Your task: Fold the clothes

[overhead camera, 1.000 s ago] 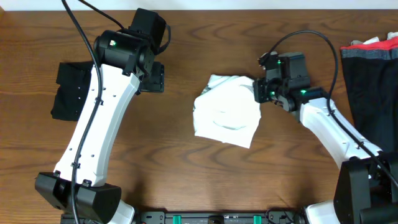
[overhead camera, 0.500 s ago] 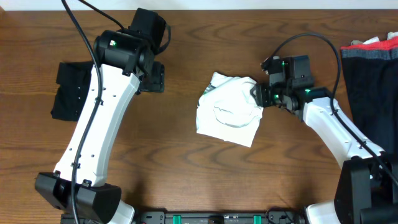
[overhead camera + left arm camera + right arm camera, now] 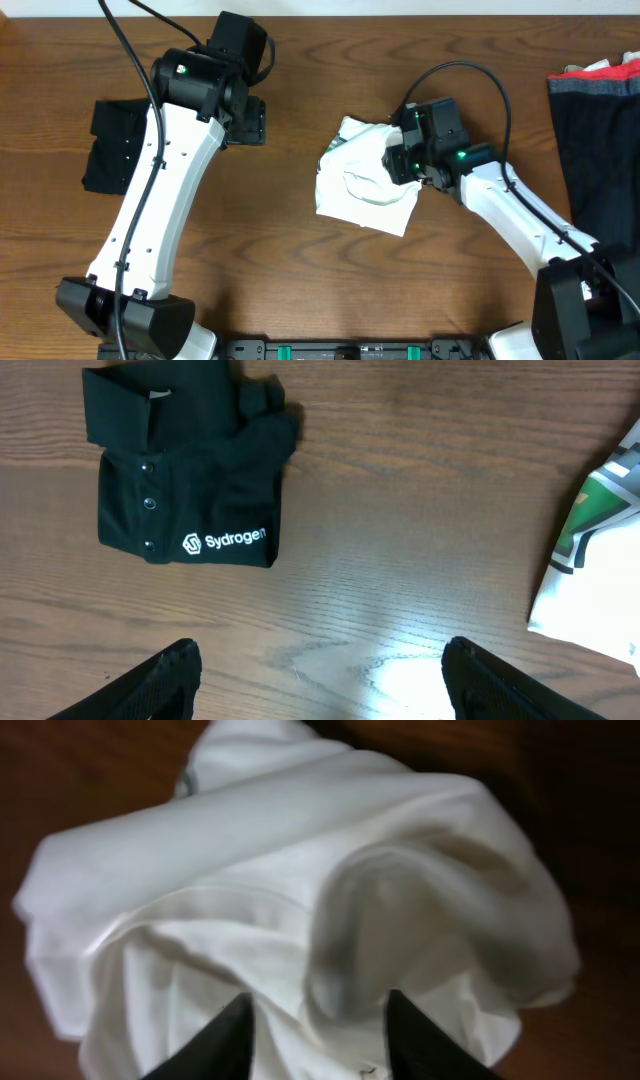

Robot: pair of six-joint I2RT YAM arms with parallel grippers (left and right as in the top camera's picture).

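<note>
A dark wood desk (image 3: 290, 270), seen from above. Ahead and to the left of the left tool (image 3: 320, 680) lies a folded black shirt (image 3: 190, 480) with white lettering. That tool hangs with its fingers spread wide and nothing between them. To its right, directly under the right tool (image 3: 315, 1042), sits the white T-shirt (image 3: 360, 190), bunched in a loose heap with a green-and-white patch (image 3: 598, 510) showing. The right tool's fingers stand partly apart astride a raised fold; whether they pinch it cannot be told. Well apart to that tool's right lies a pile of dark and red clothes (image 3: 600, 90). The T-shirt looks light, limp and quick to crease; a hem or sleeve edge probably offers the best hold.
</note>
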